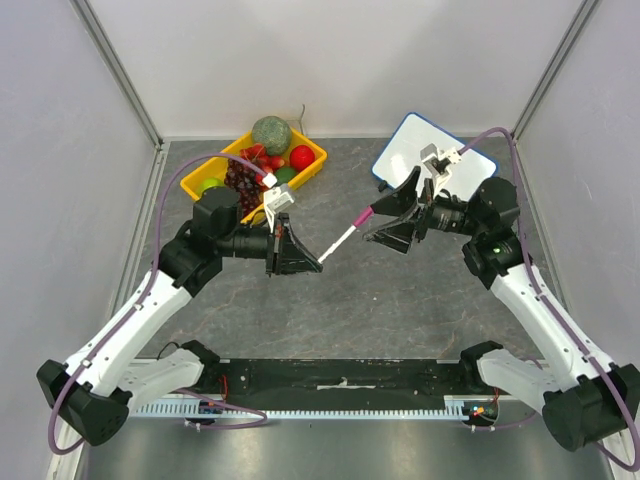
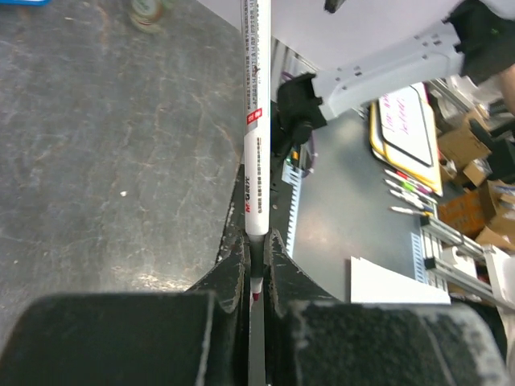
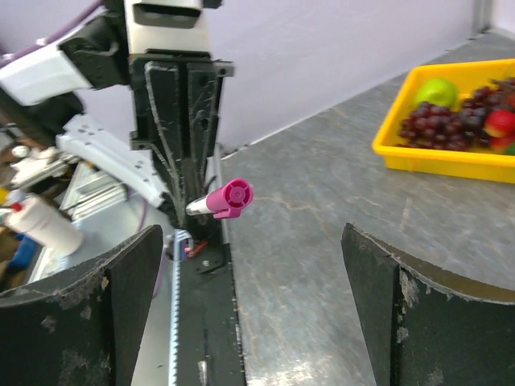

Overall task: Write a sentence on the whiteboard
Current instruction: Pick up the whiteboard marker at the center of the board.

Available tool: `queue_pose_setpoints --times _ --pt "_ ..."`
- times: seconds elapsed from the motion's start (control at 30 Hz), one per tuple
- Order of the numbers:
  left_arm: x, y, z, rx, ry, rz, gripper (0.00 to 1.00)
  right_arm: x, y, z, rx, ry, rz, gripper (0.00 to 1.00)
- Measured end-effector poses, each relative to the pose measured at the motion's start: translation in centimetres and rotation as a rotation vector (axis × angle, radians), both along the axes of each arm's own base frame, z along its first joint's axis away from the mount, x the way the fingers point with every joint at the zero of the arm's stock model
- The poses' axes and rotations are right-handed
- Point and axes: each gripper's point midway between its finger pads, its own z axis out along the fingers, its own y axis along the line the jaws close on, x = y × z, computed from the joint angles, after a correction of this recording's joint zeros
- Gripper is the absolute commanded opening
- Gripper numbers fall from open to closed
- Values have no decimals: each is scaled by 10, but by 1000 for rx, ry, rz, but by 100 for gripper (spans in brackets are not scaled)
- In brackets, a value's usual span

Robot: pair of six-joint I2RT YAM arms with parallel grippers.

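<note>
One whiteboard [image 1: 412,140] lies at the table's [image 1: 400,300] far right corner, behind your right gripper [image 1: 385,218]. Its jaws are spread wide, facing the pink cap of a marker [image 1: 345,235] and clear of it. Your left gripper [image 1: 305,262] pinches the marker's other end. A yellow fruit tray [image 1: 318,160] sits far left.

Matt mottled table [image 1: 350,300], glossy yellow plastic tray [image 3: 438,159], smooth plastic marker [image 2: 256,161], scuffed black right gripper [image 3: 253,297]
</note>
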Motion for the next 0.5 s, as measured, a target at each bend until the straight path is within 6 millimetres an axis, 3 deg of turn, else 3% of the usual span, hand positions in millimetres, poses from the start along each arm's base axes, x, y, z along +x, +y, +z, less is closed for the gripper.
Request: queue_pose_setpoints --times 0.23,0.5 --pt "-9 -9 15 -35 26 -135 2 -29 20 2 81 41 185 92" --pt "-11 -15 31 -68 22 -210 2 -59 52 7 113 38 303 64"
